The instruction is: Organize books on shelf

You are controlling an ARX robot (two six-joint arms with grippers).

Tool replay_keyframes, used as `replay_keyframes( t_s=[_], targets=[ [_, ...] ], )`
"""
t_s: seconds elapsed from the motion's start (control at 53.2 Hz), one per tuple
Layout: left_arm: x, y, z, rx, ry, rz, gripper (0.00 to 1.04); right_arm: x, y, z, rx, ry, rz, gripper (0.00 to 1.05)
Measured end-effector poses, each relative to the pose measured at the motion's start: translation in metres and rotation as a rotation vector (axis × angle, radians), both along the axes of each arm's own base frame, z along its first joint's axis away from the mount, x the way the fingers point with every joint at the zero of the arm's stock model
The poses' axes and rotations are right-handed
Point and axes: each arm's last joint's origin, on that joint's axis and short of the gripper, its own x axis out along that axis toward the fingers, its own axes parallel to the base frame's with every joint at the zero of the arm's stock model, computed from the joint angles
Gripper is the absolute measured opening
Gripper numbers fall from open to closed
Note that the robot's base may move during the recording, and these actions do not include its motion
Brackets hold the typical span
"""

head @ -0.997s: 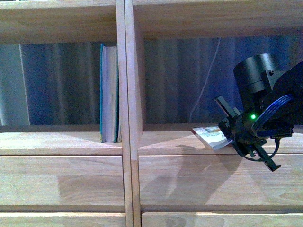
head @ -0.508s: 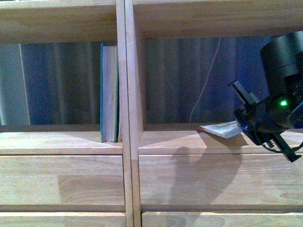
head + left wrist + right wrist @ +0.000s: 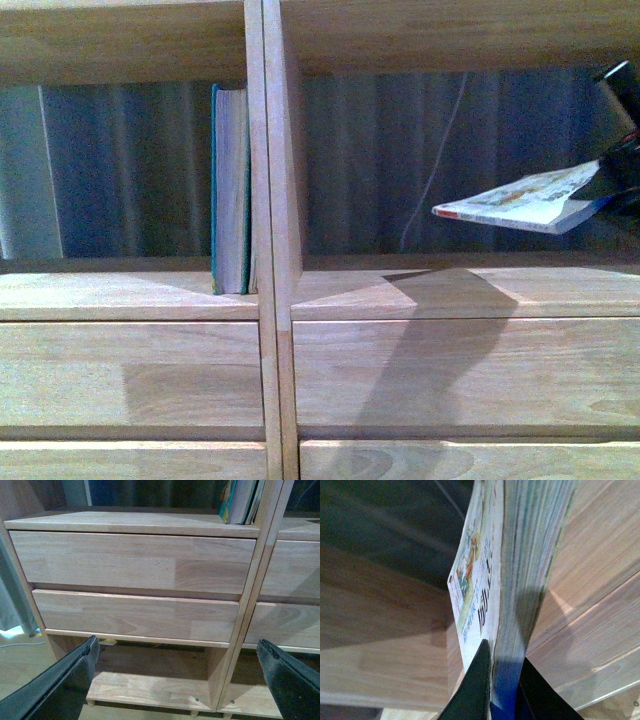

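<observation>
The thin paperback (image 3: 520, 205) hangs nearly flat in the air above the board of the right compartment, its red-marked spine toward the divider. My right gripper (image 3: 610, 182), at the picture's right edge, is shut on its far end. In the right wrist view both fingers (image 3: 475, 690) pinch the paperback (image 3: 485, 580) across its thickness. The teal hardback (image 3: 228, 190) stands upright in the left compartment, against the divider of the light-wood shelf (image 3: 275, 300). My left gripper (image 3: 177, 680) is open and empty, low in front of the drawers (image 3: 135, 562); the hardback's lower end (image 3: 242, 500) shows above them.
Two drawer fronts (image 3: 440, 370) lie below each compartment. A white cable (image 3: 432, 170) hangs behind the right compartment before a dark curtain. The upper board (image 3: 450, 35) roofs the compartment. Below the drawers the shelf's bottom board (image 3: 150, 690) rests on short legs.
My right gripper has risen and drawn right, almost out of the front view. The paperback went up with it, from the board's level to mid-height in the compartment.
</observation>
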Motion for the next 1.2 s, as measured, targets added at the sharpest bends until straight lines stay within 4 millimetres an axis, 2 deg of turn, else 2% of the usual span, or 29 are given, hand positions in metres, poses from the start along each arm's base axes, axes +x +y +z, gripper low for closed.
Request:
replay_keyframes(
  t_s=[0.15,0.32,0.583,0.715,0.79,0.959,1.072,1.204],
  targets=[
    [0.0,0.0,0.0,0.0,0.0,0.0,0.97,-0.031,-0.013,0.007,-0.025,-0.068,0.062,0.07],
    [0.0,0.0,0.0,0.0,0.0,0.0,0.97,-0.058,-0.019,0.01,-0.044,-0.116,0.113,0.07],
    [0.0,0.0,0.0,0.0,0.0,0.0,0.97,-0.067,-0.019,0.007,-0.05,-0.122,0.128,0.07],
    [0.001,0.001,-0.003,-0.186,0.076,-0.006,0.97,-0.067,-0.019,0.005,-0.053,-0.12,0.123,0.07],
    [0.002,0.002,0.002,-0.266,0.085,-0.039,0.97,-0.066,-0.018,0.005,-0.057,-0.122,0.121,0.07],
    [0.002,0.016,0.047,-0.334,0.009,-0.147,0.97,-0.063,-0.015,0.002,-0.068,-0.115,0.127,0.07],
    [0.005,0.03,0.091,-0.33,-0.053,-0.279,0.97,-0.061,-0.014,0.0,-0.071,-0.109,0.127,0.07],
    [0.014,0.043,0.119,-0.34,-0.072,-0.431,0.97,-0.06,-0.011,0.0,-0.071,-0.109,0.134,0.07]
  ],
)
